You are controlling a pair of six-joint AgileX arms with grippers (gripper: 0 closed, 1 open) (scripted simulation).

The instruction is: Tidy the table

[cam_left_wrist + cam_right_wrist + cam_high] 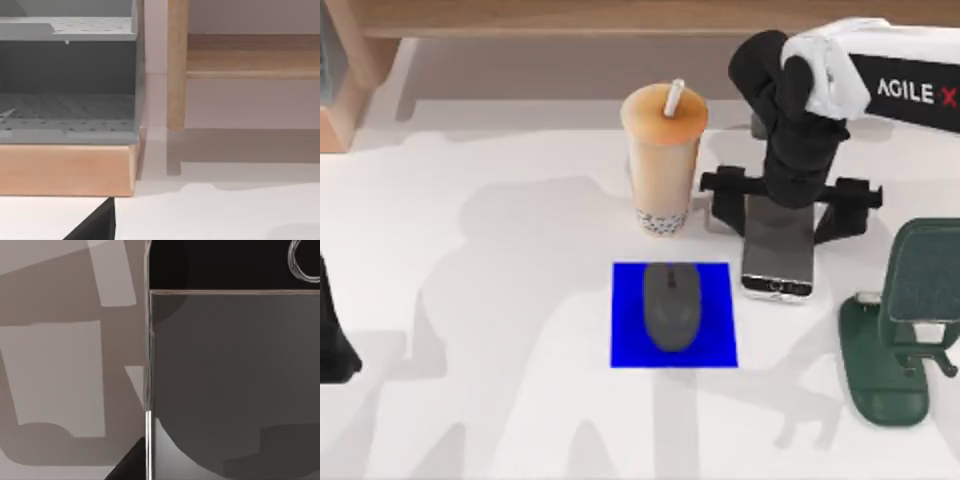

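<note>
Above the white table (pixel 470 300) a dark phone (pixel 778 262) is held flat, to the right of the blue mat (pixel 625 345). My right gripper (pixel 787 212) is closed on the phone's far half, with one black finger on each side of it. The right wrist view looks straight down on the phone (pixel 235 380) from very close. A grey mouse (pixel 672 305) rests on the mat. A bubble tea cup (pixel 665 160) with a straw stands just behind the mat. My left arm (pixel 335 335) is parked at the table's left edge.
A dark green phone stand (pixel 900 335) stands at the right, close to the phone. A wooden ledge (pixel 620 20) runs along the back. The left wrist view faces a grey shelf unit (pixel 67 75) on a wooden base and a wooden post (pixel 176 65).
</note>
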